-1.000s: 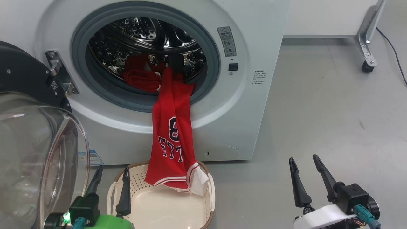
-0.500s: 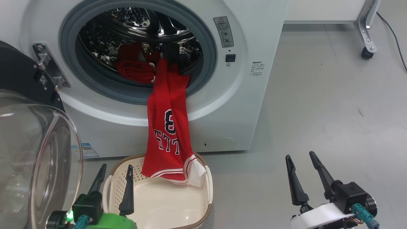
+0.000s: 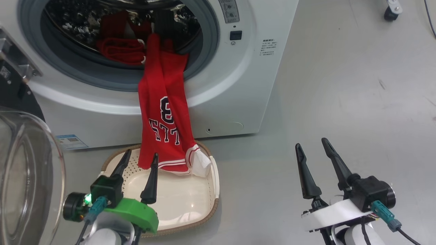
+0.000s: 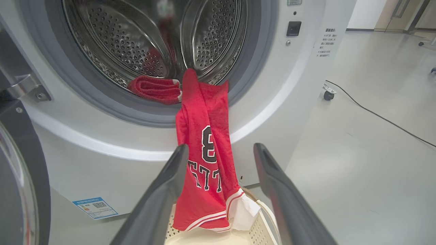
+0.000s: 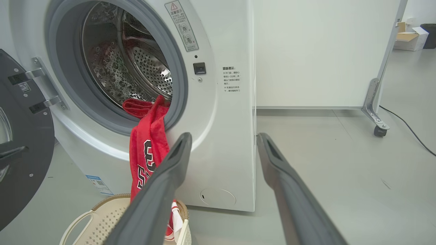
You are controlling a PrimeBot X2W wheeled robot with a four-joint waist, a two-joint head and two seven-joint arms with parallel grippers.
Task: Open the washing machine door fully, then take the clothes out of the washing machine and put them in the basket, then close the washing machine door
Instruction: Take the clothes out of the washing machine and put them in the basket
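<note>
Clothes (image 3: 163, 102) lettered "LLS" upside-down are hanging from the washing machine (image 3: 238, 85); before it, left gripper (image 3: 142, 152) and right gripper (image 3: 311, 142) are hovering spread, empty.

Left end effector (image 3: 142, 152) green-cased, right end effector (image 3: 310, 142) white-cased, long dark fingers (image 3: 304, 173), teal connectors (image 3: 383, 211)

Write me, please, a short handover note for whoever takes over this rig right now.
Left gripper: open, empty, above the basket, near the hanging red jersey.
Right gripper: open, empty, above the floor right of the washing machine.
Door: swung open to the left.
Jersey hangs from the drum over the seal, hem in the basket; a second red garment lies in the drum.
Done: door opened. Left: both garments into the basket, then close the door.
</note>
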